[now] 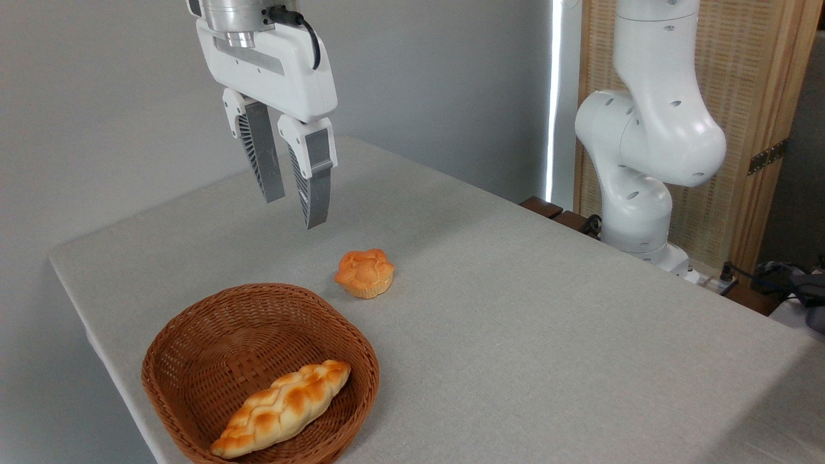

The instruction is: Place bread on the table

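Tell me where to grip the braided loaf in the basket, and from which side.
Probably the middle of the bread, coming straight down: the basket wall blocks any sideways approach. It lies diagonally, so turn the open gripper to close across its narrow width.

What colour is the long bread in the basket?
Golden-brown with pale creases, the bread shows best in the camera view.

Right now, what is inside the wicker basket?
Only the braided bread lies inside the basket, at its near side. The weave beneath the loaf is covered, so nothing there can be seen. The bun sits outside on the table.
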